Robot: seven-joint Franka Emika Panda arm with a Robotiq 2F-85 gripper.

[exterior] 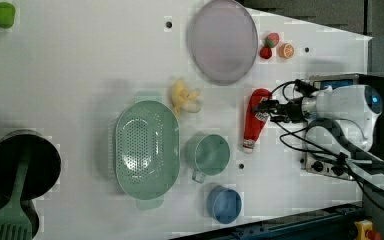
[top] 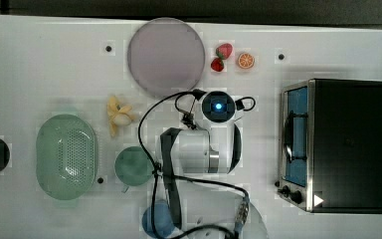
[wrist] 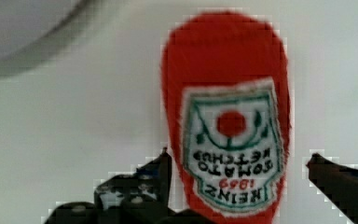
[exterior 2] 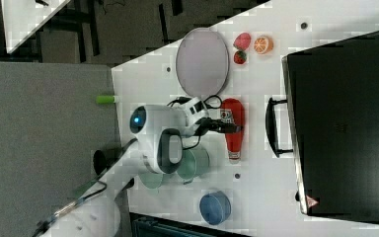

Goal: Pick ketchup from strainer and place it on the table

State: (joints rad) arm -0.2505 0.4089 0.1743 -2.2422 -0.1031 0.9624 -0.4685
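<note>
Jaws spread wide, one black finger on each side of the ketchup, apparently clear of it. Ketchup lies flat on the white desk, outside the strainer, between the green cup and the toaster oven. Grey plate near its base end.
</note>
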